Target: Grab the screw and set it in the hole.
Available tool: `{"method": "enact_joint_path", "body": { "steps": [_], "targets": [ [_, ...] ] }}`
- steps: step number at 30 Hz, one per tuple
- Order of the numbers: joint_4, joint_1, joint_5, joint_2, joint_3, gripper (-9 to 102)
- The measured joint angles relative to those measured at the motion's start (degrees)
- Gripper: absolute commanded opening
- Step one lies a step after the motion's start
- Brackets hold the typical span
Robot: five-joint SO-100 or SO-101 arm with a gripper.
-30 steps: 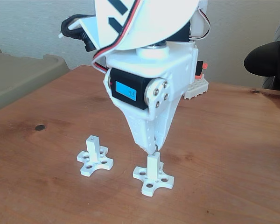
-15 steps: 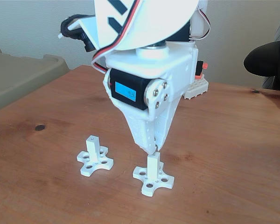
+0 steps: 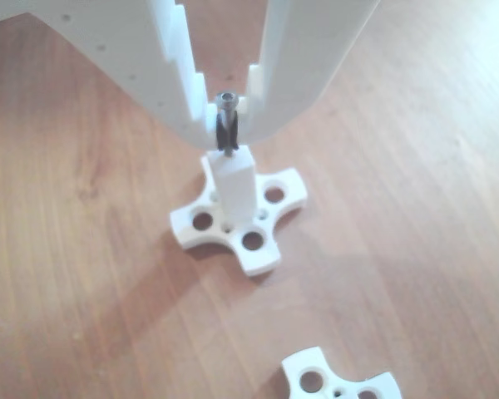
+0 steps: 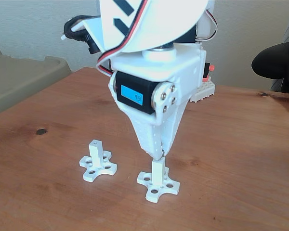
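- The small, slender silver metal screw (image 3: 226,121) with its round socket-cap head stands upright, head uppermost, directly above the white plastic post (image 3: 235,181).
- Its lower tip meets the square top face of that post, where the hole is (the hole itself is hidden under the screw, so how deep the tip sits cannot be told).
- The white two-finger gripper (image 3: 226,125) points straight down and is closed onto the screw, one finger at 9 o'clock of the shaft and one at 3 o'clock, both pressing against it.
- In the fixed view the gripper (image 4: 160,155) tapers to a narrow point just above the post (image 4: 158,172); the screw there is too small to make out clearly.
- The post rises from a white cross-shaped base (image 3: 243,223) with larger round holes in its lobes, flat on the reddish-brown wooden table (image 4: 241,159).
- A second white post on a cross-shaped base (image 4: 98,163) stands apart at 9 o'clock of the first in the fixed view, its top face showing a small hole.
- A black servo with a lit blue label (image 4: 134,96) sits in the white wrist housing above the fingers.
- A white studded block (image 4: 203,90) lies at the far table edge, behind the arm.
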Motion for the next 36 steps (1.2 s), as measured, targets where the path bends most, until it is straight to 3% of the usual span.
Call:
{"method": "enact_joint_path", "body": {
  "steps": [36],
  "targets": [
    [-0.2, 0.0, 0.0, -1.1, 0.0, -3]
  ]
}}
